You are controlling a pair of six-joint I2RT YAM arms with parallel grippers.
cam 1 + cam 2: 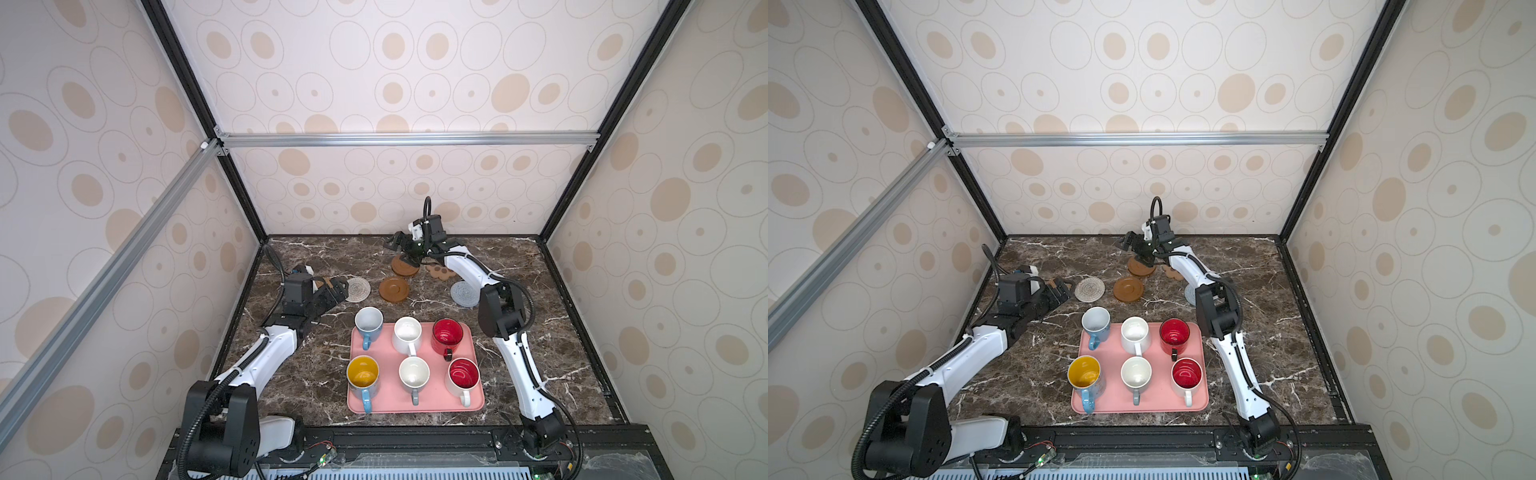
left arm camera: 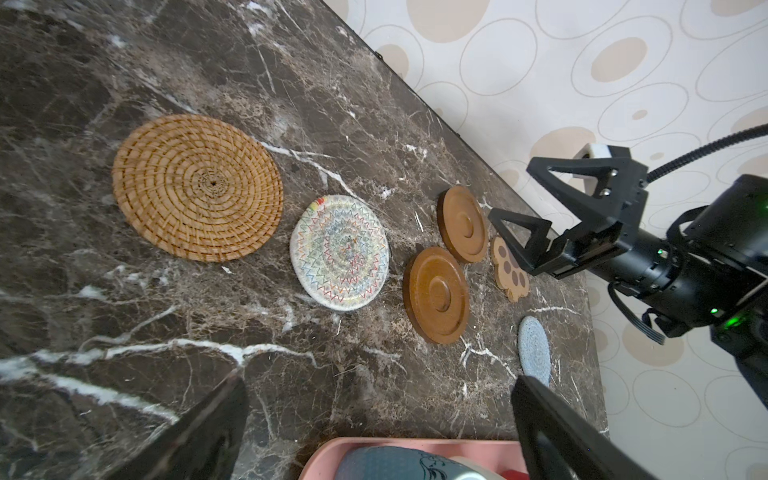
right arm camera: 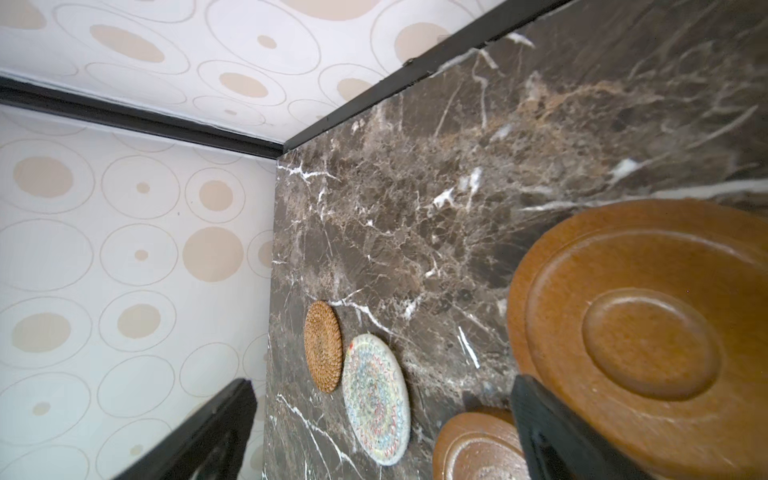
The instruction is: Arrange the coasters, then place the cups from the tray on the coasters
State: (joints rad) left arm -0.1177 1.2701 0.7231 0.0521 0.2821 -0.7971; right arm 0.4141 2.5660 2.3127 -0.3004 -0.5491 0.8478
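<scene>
Six coasters lie across the far table: rattan (image 2: 197, 187), cream (image 1: 358, 289), two brown discs (image 1: 394, 289) (image 1: 405, 267), paw (image 1: 441, 271) and grey-blue (image 1: 464, 294). My left gripper (image 1: 338, 289) hangs open and empty over the rattan one, which it mostly hides in both top views. My right gripper (image 1: 401, 250) is open and empty just above the farther brown disc (image 3: 648, 332). The pink tray (image 1: 390, 403) at the front holds six cups: light blue (image 1: 368, 322), white (image 1: 407, 331), red (image 1: 447, 332), yellow-inside (image 1: 363, 374), grey (image 1: 414, 374) and red-inside (image 1: 464, 374).
The walls of the enclosure close in the marble table on three sides, and the right gripper is near the back wall. Bare marble lies to the left and right of the tray. The right arm's elbow (image 1: 500, 311) stands over the grey-blue coaster's edge.
</scene>
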